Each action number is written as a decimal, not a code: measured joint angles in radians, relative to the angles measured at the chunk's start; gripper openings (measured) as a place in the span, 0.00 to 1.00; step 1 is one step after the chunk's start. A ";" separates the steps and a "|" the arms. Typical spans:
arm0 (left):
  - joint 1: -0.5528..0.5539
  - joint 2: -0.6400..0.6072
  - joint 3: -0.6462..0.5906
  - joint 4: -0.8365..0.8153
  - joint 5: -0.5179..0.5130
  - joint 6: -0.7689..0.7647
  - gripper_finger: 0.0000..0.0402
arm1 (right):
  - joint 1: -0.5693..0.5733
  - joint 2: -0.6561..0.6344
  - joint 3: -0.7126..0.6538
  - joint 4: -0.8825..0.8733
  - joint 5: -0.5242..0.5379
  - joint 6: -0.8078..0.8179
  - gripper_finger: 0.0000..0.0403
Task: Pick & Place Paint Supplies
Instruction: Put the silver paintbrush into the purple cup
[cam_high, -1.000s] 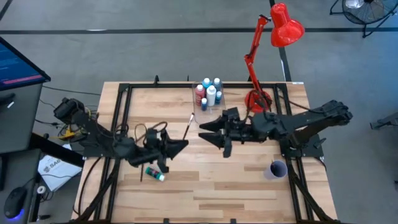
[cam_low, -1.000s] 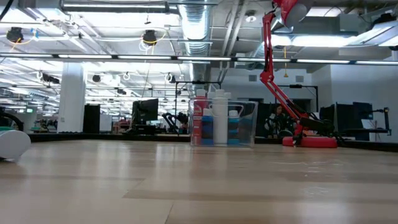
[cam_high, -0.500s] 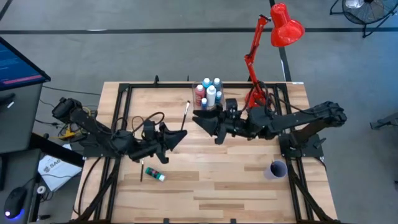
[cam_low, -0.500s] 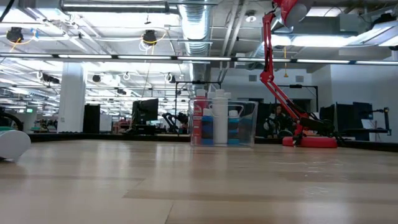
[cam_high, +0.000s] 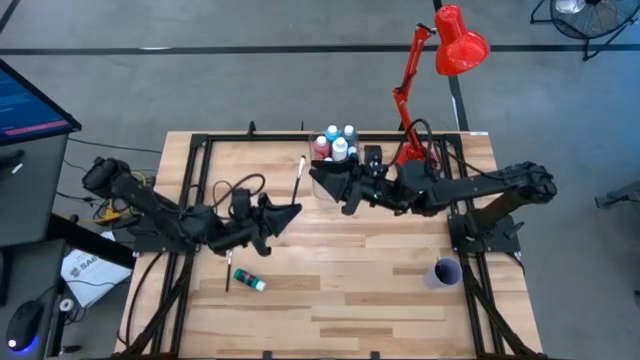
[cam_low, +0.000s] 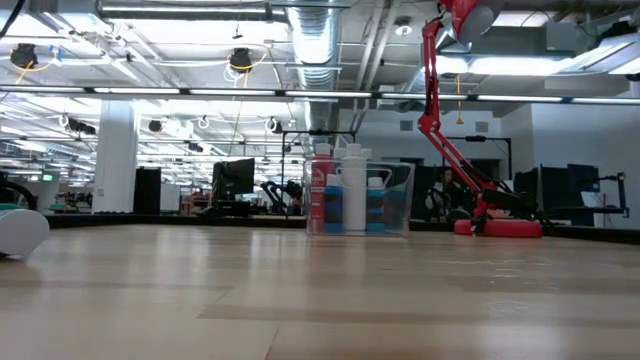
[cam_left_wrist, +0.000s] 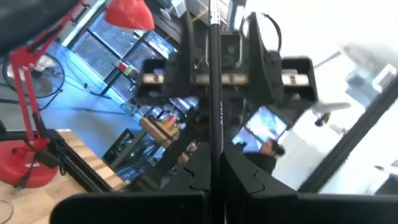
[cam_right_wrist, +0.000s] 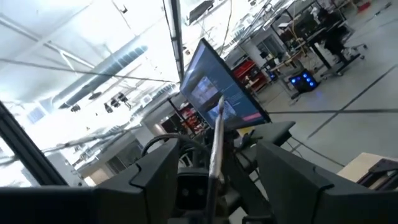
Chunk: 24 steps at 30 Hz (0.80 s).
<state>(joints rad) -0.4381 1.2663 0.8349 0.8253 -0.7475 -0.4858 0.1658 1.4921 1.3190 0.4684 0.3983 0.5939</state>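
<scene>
Across the tabletop (cam_high: 400, 290), our left end effector (cam_high: 288, 212) pinches a thin dark paintbrush (cam_high: 299, 178) that points toward twelve o'clock, beside the clear box (cam_high: 322, 172) of bottles (cam_high: 338, 146). Our right end effector (cam_high: 327, 180) sits half-open just short of the brush; it should close squarely before we let go.

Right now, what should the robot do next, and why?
Probably the right gripper should ease forward and close on the brush: the shut left gripper holds it up, in line with the right's open jaws.
</scene>
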 joint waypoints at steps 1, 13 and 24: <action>0.010 -0.005 0.000 -0.002 0.002 -0.021 0.00 | -0.004 0.000 0.000 0.002 0.000 0.018 0.52; 0.095 -0.037 0.000 -0.062 0.096 -0.123 0.00 | -0.082 0.000 0.000 0.024 -0.004 0.114 0.49; 0.103 -0.034 0.000 -0.114 0.114 -0.150 0.00 | -0.075 0.000 0.000 -0.019 -0.008 0.114 0.49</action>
<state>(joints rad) -0.3347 1.2327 0.8345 0.7109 -0.6330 -0.6361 0.0912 1.4925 1.3190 0.4494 0.3901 0.7084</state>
